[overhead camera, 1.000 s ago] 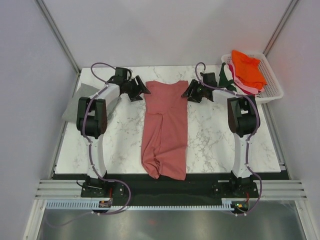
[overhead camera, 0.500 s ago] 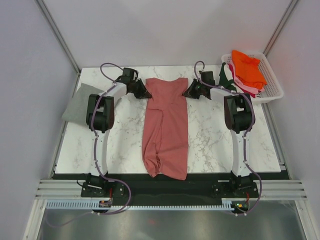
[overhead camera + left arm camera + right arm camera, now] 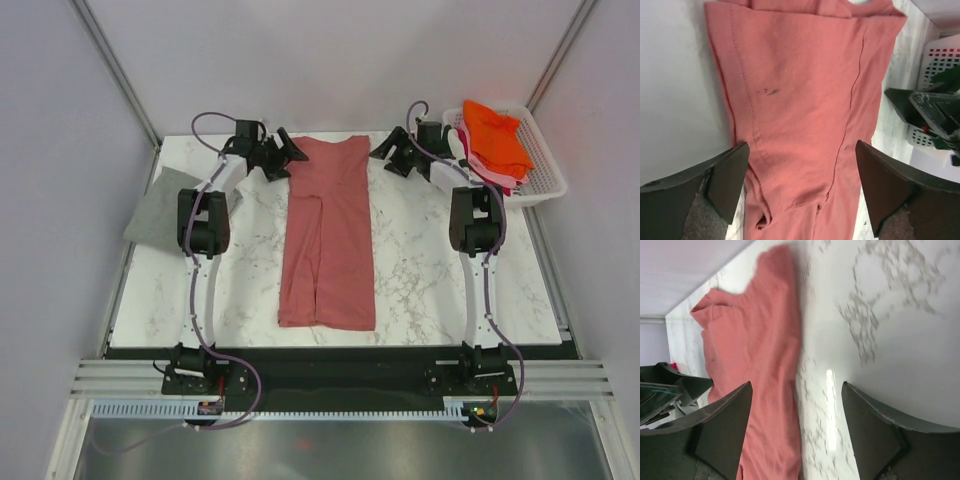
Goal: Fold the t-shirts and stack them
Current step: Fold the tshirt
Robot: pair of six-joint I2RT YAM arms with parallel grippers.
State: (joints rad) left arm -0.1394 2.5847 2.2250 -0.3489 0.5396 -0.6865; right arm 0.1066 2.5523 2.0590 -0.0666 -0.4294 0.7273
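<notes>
**Top view.** The salmon-pink t-shirt (image 3: 328, 235) lies flat at the centre of the marble table (image 3: 435, 265). It is folded lengthwise into a narrow strip that runs from 12 o'clock to 6 o'clock. A lapped edge runs down its near half.

Your left gripper (image 3: 290, 155) sits at the strip's far end on the 9 o'clock side, just beside the cloth. Your right gripper (image 3: 385, 155) mirrors it on the 3 o'clock side. From this view you cannot tell whether either fingertip touches the fabric.

A grey t-shirt (image 3: 158, 205) lies at 9 o'clock, at the table's left edge and well apart from the strip. At 2 o'clock the white slatted basket (image 3: 548, 185) holds an orange t-shirt (image 3: 495, 135) on top of other coloured garments.

**Left wrist view.** The left gripper's jaws stand wide apart and hold nothing. Between the two dark fingers (image 3: 725, 175) you see the salmon-pink cloth, with a stitched seam and a few small dark marks. The right gripper shows at 3 o'clock of this frame, in front of the basket.

**Right wrist view.** The right gripper's jaws are likewise spread wide and grip nothing. The gap frames bare marble toward 3 o'clock, and the shirt's blurred edge lies toward 9 o'clock. The left gripper's dark fingers show at 8 o'clock of the frame.
</notes>
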